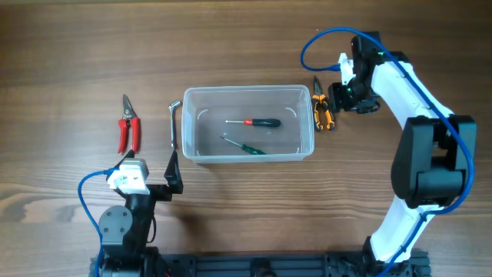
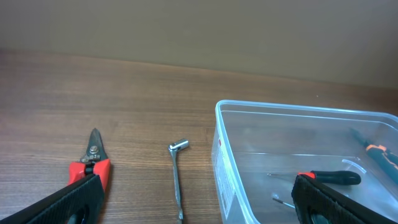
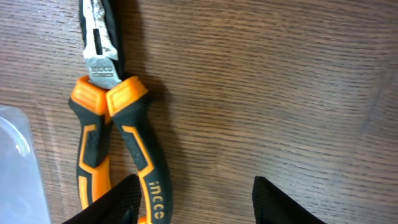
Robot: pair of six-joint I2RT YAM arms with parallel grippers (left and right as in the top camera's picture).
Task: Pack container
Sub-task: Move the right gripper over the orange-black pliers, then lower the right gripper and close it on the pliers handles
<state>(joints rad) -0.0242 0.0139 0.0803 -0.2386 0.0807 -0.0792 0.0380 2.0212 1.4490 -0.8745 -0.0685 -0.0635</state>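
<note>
Black right fingers [image 3: 118, 202] stand apart with nothing clamped, and the right gripper [image 3: 193, 208] hangs low over the wood table [image 3: 280, 93]. Orange-and-black long-nose pliers [image 3: 115, 124] lie flat, one handle just inside one finger, the nose pointing away ahead of the tips. A corner of the clear container [image 3: 15, 162] sits just outside that same finger.

Left gripper [image 2: 199, 202] is spread wide and empty. Red-handled pruning shears [image 2: 94, 155] lie ahead of one finger. A steel L-shaped socket wrench [image 2: 176, 174] lies between the fingers, a bit ahead. The container's near wall stands ahead of the other finger. Inside are a black-handled screwdriver [image 2: 333, 178] and a green-handled screwdriver [image 1: 252, 149].

The tub is probably light, thin and flexy, with slick walls. The thick rim looks like the stiff part, so pinch over it on a short wall, one finger inside and one outside.
</note>
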